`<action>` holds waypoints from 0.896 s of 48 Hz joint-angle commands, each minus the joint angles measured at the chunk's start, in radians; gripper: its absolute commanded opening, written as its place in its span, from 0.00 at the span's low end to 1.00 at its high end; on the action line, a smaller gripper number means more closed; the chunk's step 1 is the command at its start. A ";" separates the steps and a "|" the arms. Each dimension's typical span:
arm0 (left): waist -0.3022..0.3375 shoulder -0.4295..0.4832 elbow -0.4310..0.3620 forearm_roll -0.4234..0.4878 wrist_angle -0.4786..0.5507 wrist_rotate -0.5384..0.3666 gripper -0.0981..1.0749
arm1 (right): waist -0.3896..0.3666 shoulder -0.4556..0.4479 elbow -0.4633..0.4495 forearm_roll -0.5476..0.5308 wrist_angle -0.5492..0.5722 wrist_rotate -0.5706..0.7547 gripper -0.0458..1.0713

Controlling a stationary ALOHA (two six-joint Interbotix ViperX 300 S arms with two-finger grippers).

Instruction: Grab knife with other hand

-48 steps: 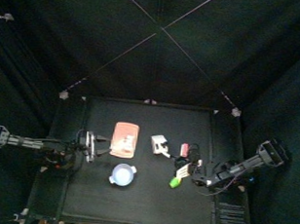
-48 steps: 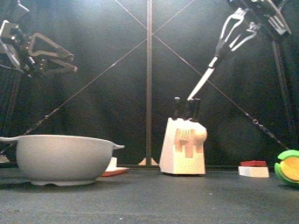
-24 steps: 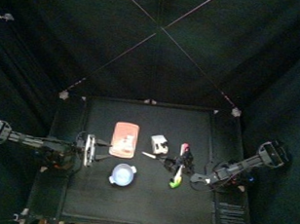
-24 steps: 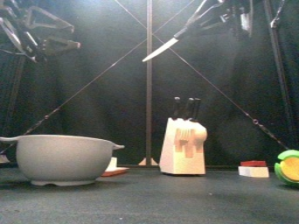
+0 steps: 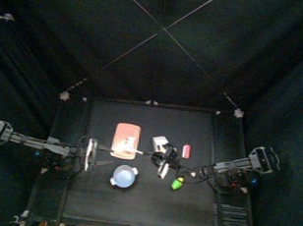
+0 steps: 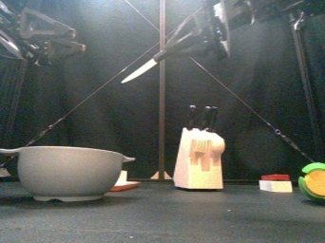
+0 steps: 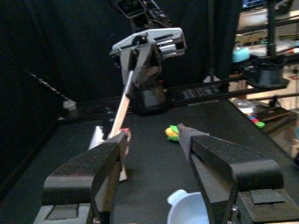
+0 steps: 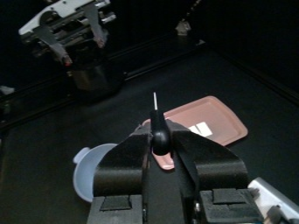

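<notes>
The knife is slim, with a black handle and a pale blade (image 6: 143,68). My right gripper (image 6: 211,28) is shut on its handle and holds it high above the table, blade pointing down toward the left arm. In the right wrist view the blade (image 8: 156,109) sticks out past my shut jaws. In the left wrist view the blade (image 7: 122,103) hangs from the right gripper (image 7: 149,44), straight ahead. My left gripper (image 6: 45,36) is open and empty, high at the left, apart from the knife. In the top view the right gripper (image 5: 167,164) is near the table's middle.
A white-blue bowl (image 6: 70,171) stands front left. A pale knife block (image 6: 200,158) with three black handles is in the middle. The salmon board (image 5: 129,140) lies behind the bowl. A green lump (image 6: 314,180) and a small red-white piece (image 6: 276,183) are at the right.
My right gripper has carried the knife left, from above the block toward the table's middle, and the blade has swung to point at the left arm. The left gripper has hardly moved.
</notes>
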 commanded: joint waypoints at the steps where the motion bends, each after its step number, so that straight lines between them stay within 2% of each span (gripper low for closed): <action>1: 0.095 0.003 -0.023 0.005 -0.009 -0.003 0.82 | -0.086 0.008 -0.080 -0.003 -0.049 0.000 0.52; 6: 0.173 0.003 -0.005 -0.015 -0.006 -0.005 0.82 | -0.186 0.025 -0.143 0.029 -0.222 -0.009 0.52; 13: 0.238 0.000 0.029 -0.040 -0.006 -0.005 0.82 | -0.337 0.040 -0.195 0.075 -0.505 -0.018 0.52; 18: 0.255 -0.002 0.046 -0.040 -0.006 -0.005 0.82 | -0.417 0.058 -0.201 0.077 -0.635 -0.026 0.52; 25: 0.278 0.002 0.057 -0.066 0.009 -0.008 0.82 | -0.506 0.100 -0.229 0.003 -0.830 -0.075 0.52; 30: 0.296 0.002 0.055 -0.081 0.032 -0.012 0.82 | -0.581 0.137 -0.261 0.000 -0.957 -0.064 0.52; 38: 0.331 0.002 0.072 -0.055 0.041 -0.014 0.82 | -0.699 0.225 -0.305 0.153 -1.190 -0.054 0.52; 43: 0.336 0.002 0.078 -0.055 0.043 -0.017 0.82 | -0.710 0.261 -0.311 0.209 -1.224 -0.066 0.52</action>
